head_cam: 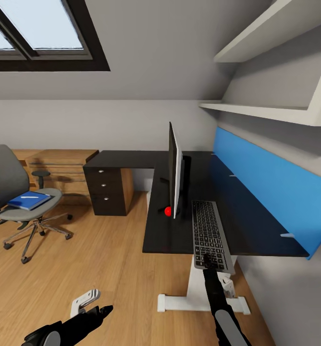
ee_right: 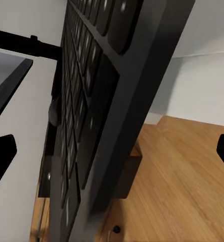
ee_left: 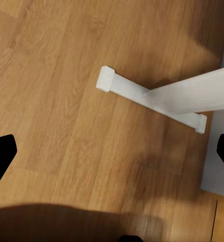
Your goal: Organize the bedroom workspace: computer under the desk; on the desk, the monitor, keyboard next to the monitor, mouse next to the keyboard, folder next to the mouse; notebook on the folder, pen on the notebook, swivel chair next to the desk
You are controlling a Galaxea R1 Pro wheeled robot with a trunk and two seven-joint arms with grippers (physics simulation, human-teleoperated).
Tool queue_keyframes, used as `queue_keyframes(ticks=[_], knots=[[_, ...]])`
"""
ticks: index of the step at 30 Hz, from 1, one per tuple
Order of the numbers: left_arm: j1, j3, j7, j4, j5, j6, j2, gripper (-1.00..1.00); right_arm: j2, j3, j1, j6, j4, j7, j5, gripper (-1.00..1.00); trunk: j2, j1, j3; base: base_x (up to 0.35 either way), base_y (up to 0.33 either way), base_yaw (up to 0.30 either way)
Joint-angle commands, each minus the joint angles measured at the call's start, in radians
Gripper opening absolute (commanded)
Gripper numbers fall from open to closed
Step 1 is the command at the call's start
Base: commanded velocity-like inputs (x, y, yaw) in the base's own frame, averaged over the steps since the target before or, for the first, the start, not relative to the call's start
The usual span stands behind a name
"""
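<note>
The black desk [head_cam: 131, 158] carries the monitor [head_cam: 174, 170], seen edge-on with its red dot toward me. Beside it lies the keyboard [head_cam: 207, 233], its near end overhanging the desk's front edge. My right gripper [head_cam: 207, 262] hovers open at that near end. In the right wrist view the keyboard [ee_right: 99, 116] looms close between the wide-apart fingertips [ee_right: 1, 159]. At the left, away from the desk, stands the swivel chair [head_cam: 6, 178]. On its seat lies the blue notebook [head_cam: 30, 201] with the pen [head_cam: 30, 196] on top. My left gripper [head_cam: 103, 311] hangs open low over the floor.
The desk's white leg [head_cam: 195, 286] and foot [ee_left: 142, 93] stand on the wooden floor in front of me. A dark drawer unit [head_cam: 107, 190] and a light wooden dresser [head_cam: 59, 166] line the back wall. A blue panel [head_cam: 271, 187] and white shelves [head_cam: 276, 113] run along the right wall.
</note>
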Motion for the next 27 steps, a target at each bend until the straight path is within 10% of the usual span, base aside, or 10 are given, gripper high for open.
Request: queue_keyframes(ticks=[1, 27], knots=[[0.0, 0.002, 0.001, -0.001, 0.005, 0.005, -0.001, 1.0, 0.001, -0.002, -0.001, 0.0, 0.001, 0.008, -0.011, -1.0, 0.0, 0.0, -0.001, 0.0, 0.0, 0.0], [0.0, 0.0, 0.003, 0.003, 0.005, 0.005, -0.003, 1.0, 0.001, 0.004, -0.001, -0.003, -0.007, 0.016, -0.01, -1.0, 0.07, -0.038, 0.031, 0.0, 0.0, 0.0]])
